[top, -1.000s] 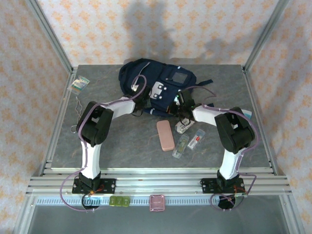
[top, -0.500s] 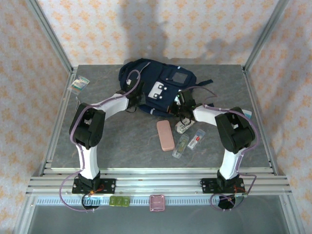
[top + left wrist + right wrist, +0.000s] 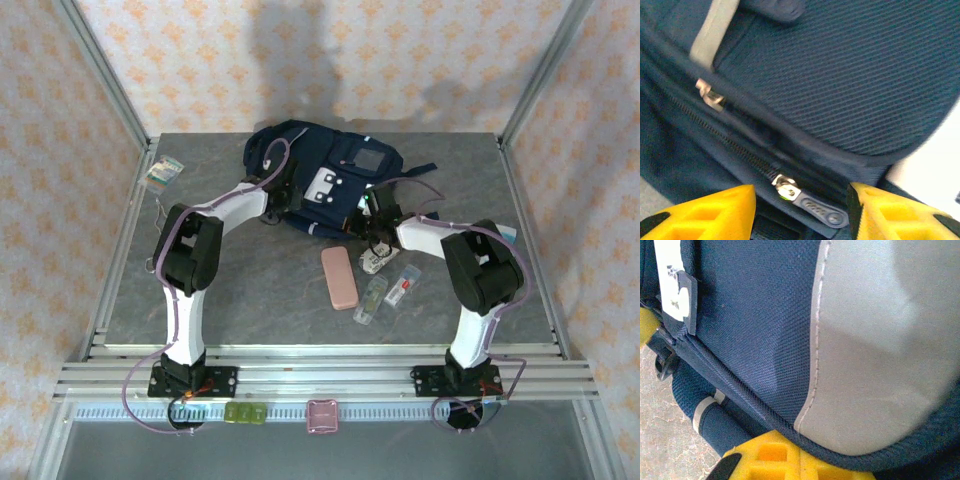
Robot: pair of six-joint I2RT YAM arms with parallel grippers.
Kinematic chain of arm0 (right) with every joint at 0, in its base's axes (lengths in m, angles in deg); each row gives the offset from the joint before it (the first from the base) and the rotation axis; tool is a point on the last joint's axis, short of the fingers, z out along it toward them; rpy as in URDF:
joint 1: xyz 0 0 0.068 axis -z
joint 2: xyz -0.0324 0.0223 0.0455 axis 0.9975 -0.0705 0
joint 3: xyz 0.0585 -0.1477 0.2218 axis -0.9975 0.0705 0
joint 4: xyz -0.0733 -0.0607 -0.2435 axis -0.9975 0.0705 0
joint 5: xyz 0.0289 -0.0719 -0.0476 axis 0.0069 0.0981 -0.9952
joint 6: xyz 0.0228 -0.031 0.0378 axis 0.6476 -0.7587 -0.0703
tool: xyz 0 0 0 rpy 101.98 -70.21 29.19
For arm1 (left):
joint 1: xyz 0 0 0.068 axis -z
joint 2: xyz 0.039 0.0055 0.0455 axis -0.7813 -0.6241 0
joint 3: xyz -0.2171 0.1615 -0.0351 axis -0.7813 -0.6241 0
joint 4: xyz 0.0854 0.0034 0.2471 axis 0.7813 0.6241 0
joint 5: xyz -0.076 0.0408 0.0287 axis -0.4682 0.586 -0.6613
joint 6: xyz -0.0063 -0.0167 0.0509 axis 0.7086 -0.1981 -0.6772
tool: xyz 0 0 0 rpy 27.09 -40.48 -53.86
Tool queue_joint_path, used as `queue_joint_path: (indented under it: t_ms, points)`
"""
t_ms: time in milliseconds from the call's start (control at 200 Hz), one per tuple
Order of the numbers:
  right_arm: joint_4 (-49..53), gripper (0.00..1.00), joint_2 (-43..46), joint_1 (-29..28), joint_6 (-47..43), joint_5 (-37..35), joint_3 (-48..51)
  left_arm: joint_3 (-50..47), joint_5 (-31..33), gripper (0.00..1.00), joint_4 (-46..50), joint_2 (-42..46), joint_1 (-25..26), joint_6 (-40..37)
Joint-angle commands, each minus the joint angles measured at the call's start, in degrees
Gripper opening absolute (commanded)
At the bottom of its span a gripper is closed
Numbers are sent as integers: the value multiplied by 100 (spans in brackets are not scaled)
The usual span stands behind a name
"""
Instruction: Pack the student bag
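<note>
Grey marbled table [image 3: 250, 300], floral wallpaper behind. Navy student bag [image 3: 335, 170] lies at far centre of table. At its near-left edge, left gripper [image 3: 283, 200]: yellow fingers [image 3: 705, 212] parted, zipper pull [image 3: 812, 206] between them, apart from both. At bag's near-right corner, right gripper [image 3: 368, 218]: jaws closed, yellow finger [image 3: 775, 460] under piped seam; cannot tell whether fabric is pinched. Near side of bag: pink case [image 3: 339, 277], two clear packets [image 3: 372, 298] just beside it. Small card [image 3: 163, 172] at far-left.
</note>
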Motion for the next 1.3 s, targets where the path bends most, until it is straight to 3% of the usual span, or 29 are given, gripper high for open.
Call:
queue_joint_path:
  t_ms: [0, 350, 455, 831, 921, 1046, 1221, 1291]
  points:
    - [551, 5, -31, 104, 38, -272, 231, -185, 133, 52, -188, -21, -25, 558]
    - [473, 5, -26, 106, 61, -279, 319, 226, 300, 53, 3, -581, -38, 683]
    - [455, 5, -49, 104, 78, -259, 323, 240, 214, 36, 57, -617, -47, 680]
    - [411, 5, -39, 104, 101, -259, 381, -140, 40, 4, 45, 20, -73, 574]
    - [388, 5, -35, 101, 115, -242, 396, -232, 7, 7, -7, 141, -74, 554]
    - [377, 5, -35, 106, 133, -223, 400, -193, -34, 32, 37, 46, -74, 488]
    - [401, 5, -17, 111, 132, -250, 385, -125, -96, 23, 59, -159, -74, 448]
    - [401, 5, -19, 107, 136, -250, 377, -121, -151, 12, 19, -193, -74, 448]
